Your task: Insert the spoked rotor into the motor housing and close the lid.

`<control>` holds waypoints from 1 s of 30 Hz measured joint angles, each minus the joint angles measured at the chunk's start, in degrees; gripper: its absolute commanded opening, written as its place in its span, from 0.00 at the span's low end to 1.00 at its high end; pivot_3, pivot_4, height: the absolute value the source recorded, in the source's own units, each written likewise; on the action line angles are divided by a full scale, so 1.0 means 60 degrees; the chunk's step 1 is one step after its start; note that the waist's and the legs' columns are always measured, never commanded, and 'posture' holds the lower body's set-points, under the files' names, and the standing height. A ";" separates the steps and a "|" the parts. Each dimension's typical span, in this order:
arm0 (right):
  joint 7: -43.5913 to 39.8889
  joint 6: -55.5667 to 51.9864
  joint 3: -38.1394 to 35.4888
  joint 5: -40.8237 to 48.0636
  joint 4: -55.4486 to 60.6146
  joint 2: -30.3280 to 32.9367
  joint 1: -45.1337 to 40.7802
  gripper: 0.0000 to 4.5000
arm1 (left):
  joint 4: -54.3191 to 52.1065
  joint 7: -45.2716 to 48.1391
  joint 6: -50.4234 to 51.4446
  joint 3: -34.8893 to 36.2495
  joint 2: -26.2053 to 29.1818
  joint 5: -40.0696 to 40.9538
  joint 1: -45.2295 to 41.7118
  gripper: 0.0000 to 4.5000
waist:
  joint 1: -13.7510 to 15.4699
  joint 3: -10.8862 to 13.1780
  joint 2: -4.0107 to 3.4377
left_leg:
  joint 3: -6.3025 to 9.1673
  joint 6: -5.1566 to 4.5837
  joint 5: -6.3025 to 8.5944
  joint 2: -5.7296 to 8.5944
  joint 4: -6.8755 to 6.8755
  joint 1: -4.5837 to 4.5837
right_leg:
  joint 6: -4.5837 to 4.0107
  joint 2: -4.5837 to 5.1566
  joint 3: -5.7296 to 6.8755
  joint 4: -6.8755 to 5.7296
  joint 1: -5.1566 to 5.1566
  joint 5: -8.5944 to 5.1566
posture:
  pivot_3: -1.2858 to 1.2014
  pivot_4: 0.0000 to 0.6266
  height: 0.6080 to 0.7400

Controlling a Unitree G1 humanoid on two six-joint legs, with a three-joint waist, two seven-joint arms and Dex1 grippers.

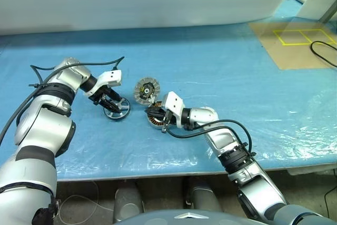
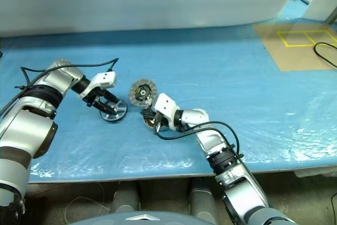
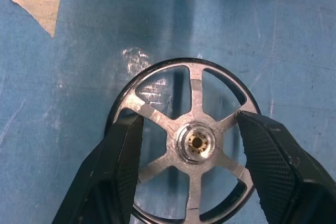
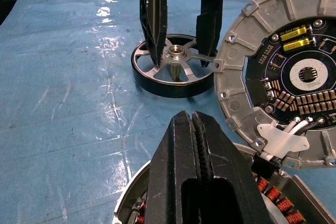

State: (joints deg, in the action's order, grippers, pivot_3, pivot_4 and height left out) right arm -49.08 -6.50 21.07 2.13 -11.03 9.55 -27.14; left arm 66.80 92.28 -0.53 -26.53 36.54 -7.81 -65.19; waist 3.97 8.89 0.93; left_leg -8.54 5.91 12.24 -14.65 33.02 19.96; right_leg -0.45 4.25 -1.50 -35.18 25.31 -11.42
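Note:
The spoked rotor (image 1: 118,110) lies on the blue table cover, left of centre. My left gripper (image 1: 111,104) reaches down onto it, and its two black fingers (image 3: 123,150) are parted on opposite sides of the hub. To the right sits the motor housing (image 1: 155,123), its copper windings (image 4: 281,203) showing. The lid (image 1: 146,91) stands tilted on edge against the housing, its ribbed face with the green-yellow centre turned up, and white wires (image 4: 294,127) run from it to the housing. My right gripper (image 4: 192,117) is shut, with nothing between its fingers, over the housing's rim.
A brown board (image 1: 295,46) with a yellow taped square lies at the far right, with a black cable (image 1: 322,55) beside it. A scrap of tape (image 3: 34,1) is stuck to the cover near the rotor. The table's front edge (image 1: 158,175) runs close below both arms.

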 measured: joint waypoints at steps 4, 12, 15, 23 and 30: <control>0.0000 0.0007 0.0000 0.0000 -0.0021 -0.0001 0.0000 0.00 | 0.0078 0.0000 -0.0249 0.0129 0.0003 -0.0120 -0.0003 0.65 | 0.0000 0.0000 0.0000 | 0.0000 0.0000 0.0000 0.0000 0.0000 -0.0001 | 0.0000 0.0000 0.0000 0.0000 -0.0001 0.0000 | 0.52 0.24 1.00; 0.0004 0.0040 0.0000 0.0000 -0.0062 -0.0029 -0.0001 0.00 | 0.0151 -0.0003 -0.0497 0.0352 0.0003 -0.0267 -0.0007 0.65 | 0.0001 0.0000 0.0000 | 0.0000 0.0000 0.0000 0.0000 -0.0003 0.0000 | 0.0000 0.0000 0.0000 0.0008 -0.0001 0.0000 | 0.52 0.24 1.00; 0.0004 0.0042 0.0000 0.0000 -0.0065 -0.0029 -0.0001 0.00 | 0.0258 -0.0004 -0.0483 0.0427 0.0003 -0.0203 -0.0054 0.65 | 0.0002 0.0000 0.0000 | 0.0000 0.0000 0.0000 0.0000 -0.0005 0.0000 | 0.0000 0.0000 0.0000 0.0012 -0.0001 0.0000 | 0.52 0.24 1.00; 0.0010 0.0048 0.0000 0.0000 -0.0067 -0.0028 -0.0001 0.00 | 0.0382 -0.0004 -0.0664 0.0504 0.0006 -0.0079 -0.0213 0.65 | 0.0002 0.0000 0.0000 | 0.0000 0.0000 0.0000 0.0000 -0.0014 0.0002 | 0.0002 0.0000 0.0001 0.0025 -0.0003 0.0001 | 0.52 0.24 1.00; 0.0017 0.0048 0.0000 0.0000 -0.0067 -0.0027 -0.0001 0.00 | 0.0393 -0.0004 -0.1044 0.0350 0.0047 -0.0087 -0.0201 0.65 | 0.0003 0.0000 0.0000 | 0.0000 0.0000 0.0000 0.0000 -0.0023 0.0000 | 0.0002 0.0000 0.0002 0.0035 -0.0003 0.0001 | 0.52 0.24 1.00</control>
State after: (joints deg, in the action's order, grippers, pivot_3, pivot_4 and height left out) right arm -48.98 -6.21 21.07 2.13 -11.43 9.39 -27.14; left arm 69.16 92.25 -6.79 -24.43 36.82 -8.33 -66.40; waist 3.99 8.89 0.93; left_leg -8.54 5.91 12.24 -14.65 32.88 19.97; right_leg -0.44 4.25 -1.48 -34.97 25.29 -11.41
